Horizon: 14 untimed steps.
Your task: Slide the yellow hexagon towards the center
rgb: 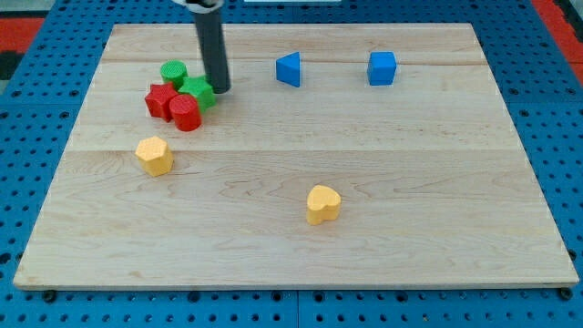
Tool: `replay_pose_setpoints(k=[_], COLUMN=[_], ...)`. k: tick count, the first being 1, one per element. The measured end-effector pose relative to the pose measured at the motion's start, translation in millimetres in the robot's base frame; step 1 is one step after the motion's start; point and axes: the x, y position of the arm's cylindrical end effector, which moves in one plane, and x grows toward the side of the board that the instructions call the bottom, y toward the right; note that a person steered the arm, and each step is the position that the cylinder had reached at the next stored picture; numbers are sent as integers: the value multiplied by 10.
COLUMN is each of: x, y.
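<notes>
Down at the view's upper left stood my tip (220, 91), the lower end of a straight dark rod that came in from the top edge; I carry no gripper, so nothing was held and no opening could be told. It rested on the counter (410, 182), a pale wooden board with long grain lines running across it. Just to the view's left of my tip, touching it or nearly so, sat a green block (199, 93) of unclear shape. Beyond that, farther left and slightly toward the view's top, stood a green cylinder (173, 73). Left and a little below my tip lay a red cylinder (185, 113), pressed against a red block (160, 99) whose outline looked star-like, though I could not be sure. These four made one tight cluster.

The yellow hexagon (154, 155) lay below my tip and to its left, well apart from it and below the cluster, near the board's left edge. A yellow heart-shaped block (322, 203) sat far below and to the right of my tip, in the lower middle of the board. To my tip's right, at about its height, stood a blue triangular block (289, 69), and farther right a blue cube (382, 67).

Around the board ran a blue perforated base (27, 137), with red (557, 14) showing at the top corners.
</notes>
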Motion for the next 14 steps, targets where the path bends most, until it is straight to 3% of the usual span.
replay_pose_setpoints(k=[1,2,4,5,8,10,11,12,14], x=[480,1195,1839,1726,1575,1544,1239,1118,1555], y=[594,140,-1165,-1238,-534,-1061,-1099,-721,-128])
